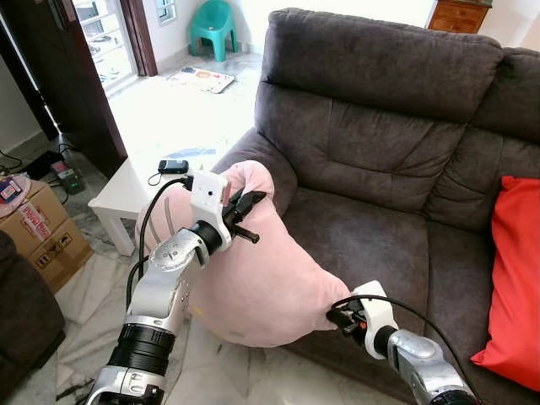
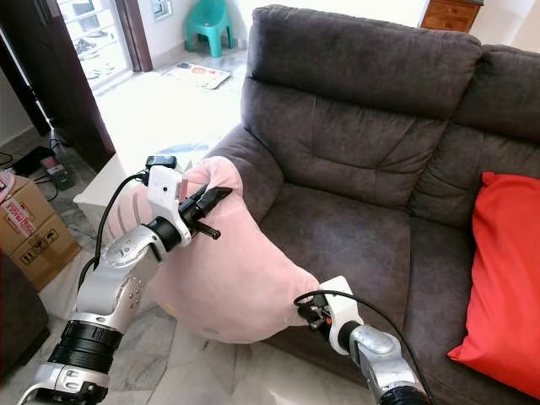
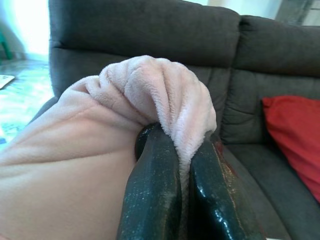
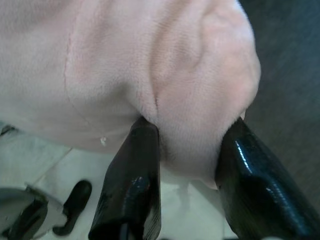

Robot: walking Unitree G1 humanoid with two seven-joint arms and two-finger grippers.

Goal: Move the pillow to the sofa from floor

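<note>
While my left gripper [image 3: 182,165] pinches a bunched fold of the pink pillow [image 1: 261,278] tight between its two black fingers [image 3: 152,190], my right gripper [image 4: 192,165] clamps a lower corner of the same pillow, fingers spread just enough to hold the plush wad between them. In the head views the left gripper sits at the centre-left of the frame at the pillow's top edge, and the right gripper is at the lower centre, at the pillow's bottom corner. I see the pillow held up off the tiled floor [image 1: 177,118], leaning against the armrest and front edge of the dark grey sofa [image 1: 380,101]. A red cushion [image 1: 515,278] rests on the seat at the right edge. At left stand a white low table [image 1: 118,198] and a cardboard box [image 1: 42,232]; a teal plastic chair [image 1: 211,25] is at upper left.
</note>
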